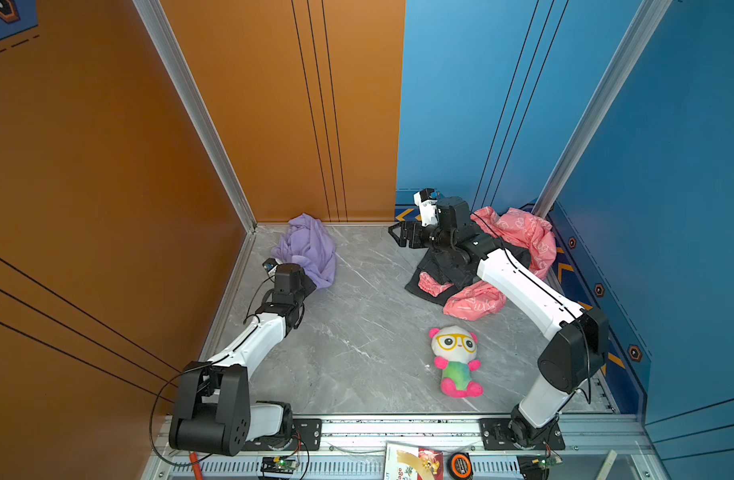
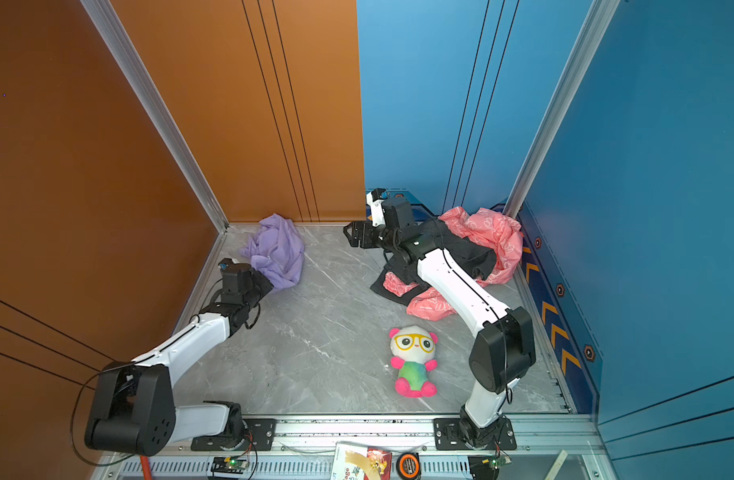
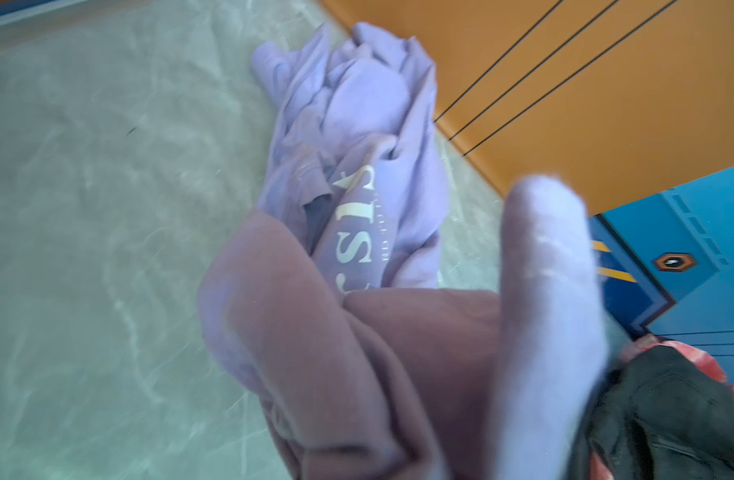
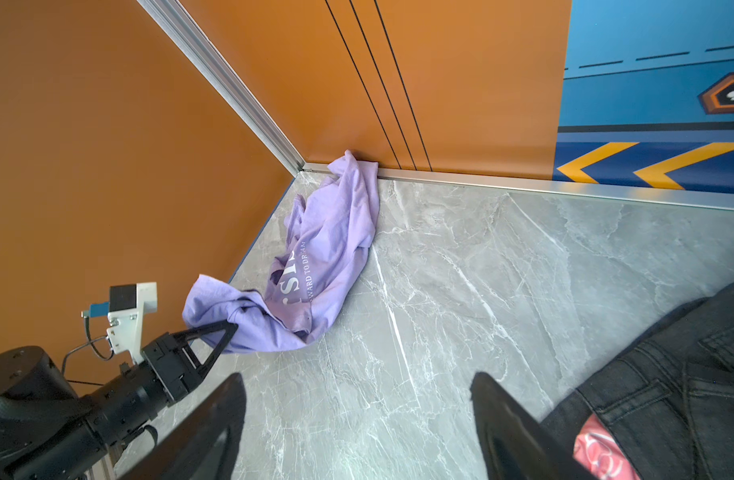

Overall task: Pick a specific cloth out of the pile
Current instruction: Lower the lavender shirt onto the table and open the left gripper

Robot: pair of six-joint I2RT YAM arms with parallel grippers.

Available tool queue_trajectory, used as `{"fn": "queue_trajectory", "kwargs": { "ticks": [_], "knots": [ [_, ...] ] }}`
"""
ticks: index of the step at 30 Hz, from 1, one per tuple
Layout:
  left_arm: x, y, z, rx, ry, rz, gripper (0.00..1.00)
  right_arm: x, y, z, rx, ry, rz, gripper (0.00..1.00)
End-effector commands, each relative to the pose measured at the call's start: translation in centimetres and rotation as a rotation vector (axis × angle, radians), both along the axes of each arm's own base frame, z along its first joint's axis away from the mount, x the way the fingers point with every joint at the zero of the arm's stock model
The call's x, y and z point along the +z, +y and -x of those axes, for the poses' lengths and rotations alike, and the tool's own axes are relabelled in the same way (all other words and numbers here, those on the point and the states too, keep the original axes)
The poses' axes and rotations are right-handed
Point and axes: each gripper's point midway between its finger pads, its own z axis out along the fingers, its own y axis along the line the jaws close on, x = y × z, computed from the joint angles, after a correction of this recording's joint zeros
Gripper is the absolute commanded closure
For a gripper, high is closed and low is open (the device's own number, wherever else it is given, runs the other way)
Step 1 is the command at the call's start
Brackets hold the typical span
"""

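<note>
A crumpled, soft lilac-purple T-shirt (image 4: 327, 249) with white lettering lay in the corner of the grey marble-patterned counter (image 4: 523, 291), well apart from the pile (image 1: 527, 237) of pink patterned fabric and dark grey denim. The black left claw (image 4: 228, 328) was pinched shut on its near edge; the right claw (image 1: 399, 235) stood wide and empty. Light and limp, the shirt would probably trail; a bunched fold looked the surest hold.
</note>
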Motion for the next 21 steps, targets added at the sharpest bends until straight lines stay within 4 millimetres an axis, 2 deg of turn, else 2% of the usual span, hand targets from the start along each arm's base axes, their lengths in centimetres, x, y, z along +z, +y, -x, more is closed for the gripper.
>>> {"fn": "queue_trajectory", "kwargs": {
  "ticks": [1, 2, 4, 5, 8, 10, 15, 19, 21],
  "knots": [
    [-5.6, 1.4, 5.6, 0.152, 0.213, 0.033, 0.83, 0.8, -0.2, -0.2, -0.013, -0.011, -0.035, 0.14],
    [-6.1, 1.3, 6.3, 0.167, 0.227, 0.046, 0.74, 0.7, -0.2, -0.1, -0.013, -0.010, -0.035, 0.15],
    [-6.8, 1.3, 7.6, 0.189, 0.265, 0.049, 0.45, 0.4, -0.3, -0.1, -0.014, -0.003, -0.032, 0.14],
    [-6.8, 1.4, 8.3, 0.200, 0.289, 0.038, 0.36, 0.3, -0.3, 0.0, -0.015, -0.003, -0.031, 0.14],
    [-5.1, 2.0, 9.0, 0.223, 0.292, -0.020, 0.06, -0.1, -0.7, 0.2, -0.026, -0.001, -0.018, 0.14],
    [-3.1, 2.4, 8.8, 0.234, 0.258, -0.059, 0.01, -0.1, -1.1, 0.4, -0.034, -0.009, -0.006, 0.14],
    [4.2, 3.2, 7.8, 0.264, 0.108, -0.177, 0.02, 0.0, -2.5, 0.6, -0.074, -0.036, 0.028, 0.14],
    [10.3, 3.8, 7.2, 0.295, -0.029, -0.292, 0.02, 0.4, -4.7, 0.8, -0.133, -0.087, 0.084, 0.13],
    [12.7, 4.1, 6.6, 0.286, -0.066, -0.373, 0.02, 0.4, -6.2, 1.0, -0.169, -0.112, 0.116, 0.12]
  ]
}}
